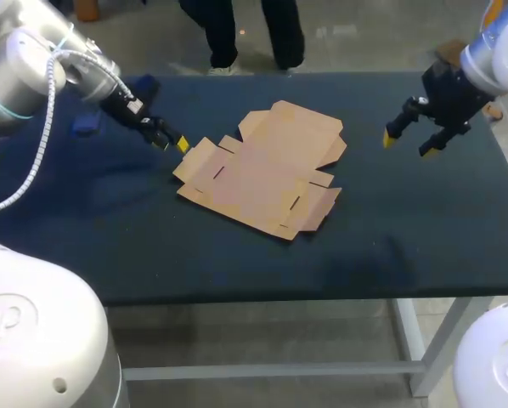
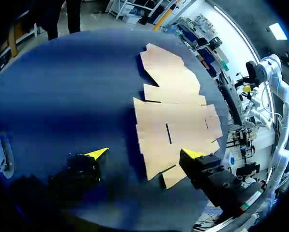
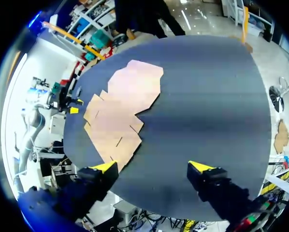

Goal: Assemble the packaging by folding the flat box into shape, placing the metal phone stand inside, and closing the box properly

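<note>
Left tool stands wide open low over the counter, its fingers straddling the nearest flap of the flat box without gripping it. It is judged to be placed there to lift that flap for a first fold. The rest of the box lies unfolded ahead of it, and beyond its far side the right tool hangs wide open and empty, well apart, probably on standby to brace; no phone stand is identifiable.
</note>
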Controlling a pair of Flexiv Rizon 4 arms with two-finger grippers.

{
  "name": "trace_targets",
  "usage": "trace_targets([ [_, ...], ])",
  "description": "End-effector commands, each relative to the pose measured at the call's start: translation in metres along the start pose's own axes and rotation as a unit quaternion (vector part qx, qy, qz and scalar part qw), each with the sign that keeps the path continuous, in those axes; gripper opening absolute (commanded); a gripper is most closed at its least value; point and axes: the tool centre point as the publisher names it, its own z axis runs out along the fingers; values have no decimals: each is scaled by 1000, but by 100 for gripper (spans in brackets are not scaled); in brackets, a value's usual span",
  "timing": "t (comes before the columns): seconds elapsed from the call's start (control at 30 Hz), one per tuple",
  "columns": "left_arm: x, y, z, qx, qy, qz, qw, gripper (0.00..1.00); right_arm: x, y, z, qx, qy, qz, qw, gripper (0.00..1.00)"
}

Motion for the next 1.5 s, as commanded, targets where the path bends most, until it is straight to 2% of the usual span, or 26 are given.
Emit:
trace_targets([
  [0.03,-4,-3,9,-5,7,0,1000,100,1,-4,-4,-1,-1,-1,1000,100],
  [0.27,-6,-4,22,-20,19,1,1000,96,3,-6,-5,-1,-1,-3,1000,100],
  [0.3,-6,-4,24,-22,20,1,1000,93,3,-6,-5,-1,-1,-3,1000,100],
  [0.37,-5,-4,27,-28,26,3,999,78,3,-7,-5,0,0,-4,1000,100],
  [0.47,-3,-3,31,-36,32,6,999,51,3,-7,-4,1,0,-4,1000,100],
  [0.53,-2,-2,34,-41,33,6,999,47,3,-7,-4,2,0,-4,1000,100],
  [0.77,-2,1,44,-59,39,0,997,41,5,-8,-3,4,0,-5,1000,100],
  [0.83,-2,1,46,-63,42,1,997,31,5,-8,-3,5,0,-5,1000,100],
  [0.9,-2,2,46,-65,44,0,997,0,5,-8,-2,5,0,-4,1000,100],
  [1.03,-1,5,47,-63,42,-10,997,0,5,-9,-2,6,1,-4,1000,100],
  [1.3,2,18,33,-12,41,-60,997,0,5,-9,-1,7,0,-4,1000,100],
  [1.5,14,32,20,22,26,-92,995,0,5,-8,0,10,1,-3,1000,100],
])
